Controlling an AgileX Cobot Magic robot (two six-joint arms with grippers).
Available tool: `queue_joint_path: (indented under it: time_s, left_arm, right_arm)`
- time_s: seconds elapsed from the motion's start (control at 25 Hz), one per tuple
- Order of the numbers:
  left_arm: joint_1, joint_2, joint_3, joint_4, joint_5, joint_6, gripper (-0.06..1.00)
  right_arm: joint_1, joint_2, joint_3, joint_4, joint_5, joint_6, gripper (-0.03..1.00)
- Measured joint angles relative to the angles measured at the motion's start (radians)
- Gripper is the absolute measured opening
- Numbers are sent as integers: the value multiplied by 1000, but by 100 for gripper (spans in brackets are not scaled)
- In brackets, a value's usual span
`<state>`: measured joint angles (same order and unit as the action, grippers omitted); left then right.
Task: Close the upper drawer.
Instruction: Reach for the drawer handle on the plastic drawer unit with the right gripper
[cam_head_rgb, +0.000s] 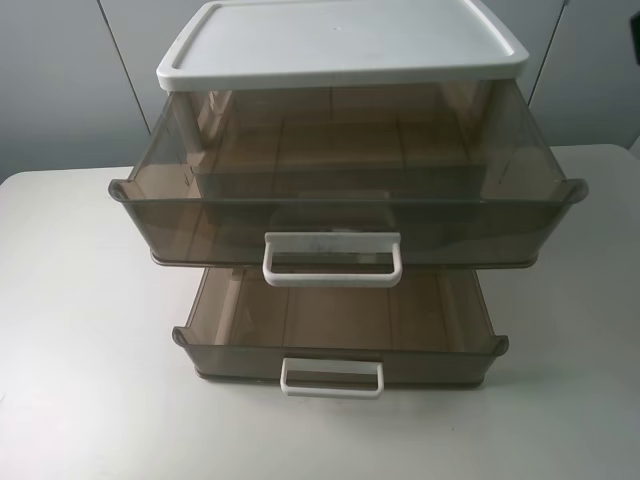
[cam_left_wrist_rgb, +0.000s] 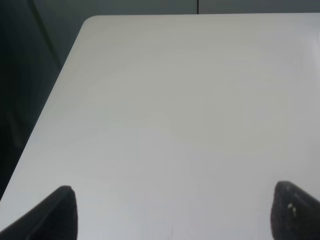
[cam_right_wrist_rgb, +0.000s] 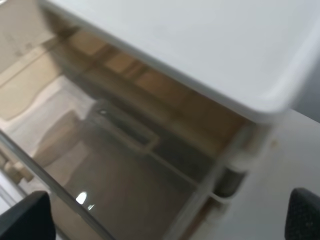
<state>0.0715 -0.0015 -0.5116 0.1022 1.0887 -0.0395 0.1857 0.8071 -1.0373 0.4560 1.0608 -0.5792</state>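
here, upper drawer (cam_head_rgb: 345, 200), table (cam_head_rgb: 70, 330), perhaps wall (cam_head_rgb: 60, 80)

Soft, even light with faint shadows; right wrist view blurred, perhaps from motion.

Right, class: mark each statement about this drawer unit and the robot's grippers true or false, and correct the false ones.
1. The upper drawer stands pulled out. True.
2. The lower drawer is shut. False: it is pulled out too.
3. The upper drawer's handle is wider than the lower drawer's handle. True.
4. The left gripper grips the upper handle. False: it is open over the table, holding nothing.
5. The unit's top is brown. False: it is white.
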Motion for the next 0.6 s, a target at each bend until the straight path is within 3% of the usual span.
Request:
queue_joint_path:
  time_s: [0.36, 0.6]
  left_arm:
    - [0, 0, 0, 0, 0, 0, 74]
    - [0, 0, 0, 0, 0, 0, 74]
  right_arm:
    - [490, 266, -117, -150, -34, -64, 70]
    - [711, 394, -129, -212, -32, -65, 70]
